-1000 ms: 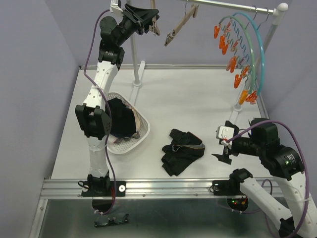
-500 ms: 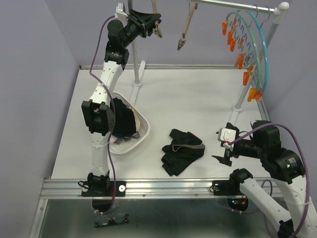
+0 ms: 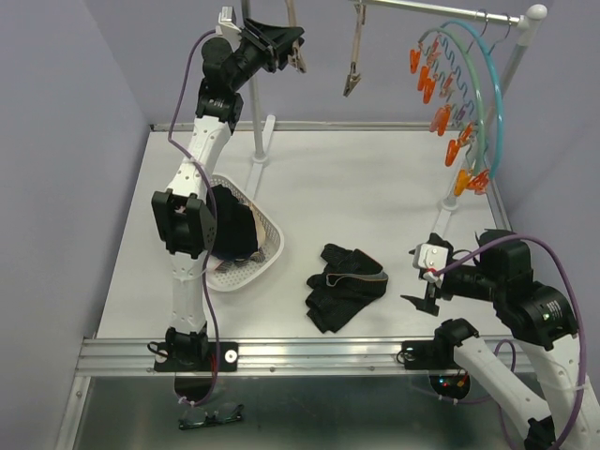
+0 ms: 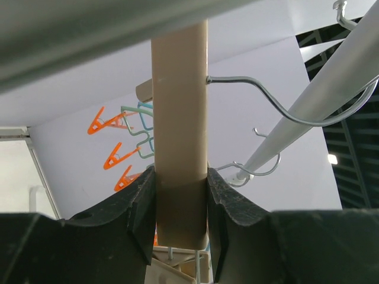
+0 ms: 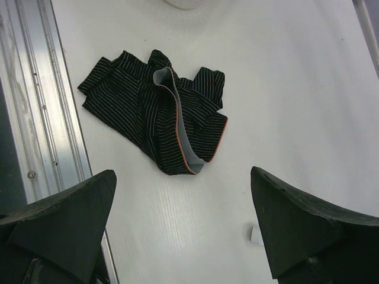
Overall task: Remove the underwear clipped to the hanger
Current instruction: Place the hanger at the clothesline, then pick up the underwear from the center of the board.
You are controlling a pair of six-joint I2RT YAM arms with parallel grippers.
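Observation:
A black pinstriped underwear (image 3: 343, 284) lies crumpled on the table in front of my right gripper, also seen in the right wrist view (image 5: 155, 112). Another black underwear (image 3: 232, 223) fills the white basket (image 3: 270, 259). High at the back, my left gripper (image 3: 291, 42) is shut on the beige wooden bar of the hanger (image 4: 179, 118), gripper (image 4: 179, 177) pads pressed against both its sides. The hanger's clip arm (image 3: 356, 47) dangles with nothing in it. My right gripper (image 3: 424, 291) hovers well above the table, wide open and holding nothing (image 5: 182, 177).
A round teal-and-green hanger with orange pegs (image 3: 457, 122) hangs from the rail (image 3: 441, 11) at the right. The rail's white posts stand at the back left (image 3: 255, 112) and right (image 3: 464, 183). A metal strip (image 3: 309, 352) runs along the near edge.
The left arm sank slightly with the wooden hanger, and its free clip arm swung to hang straight down. The round peg hanger is swaying on the rail. The right arm barely moved.

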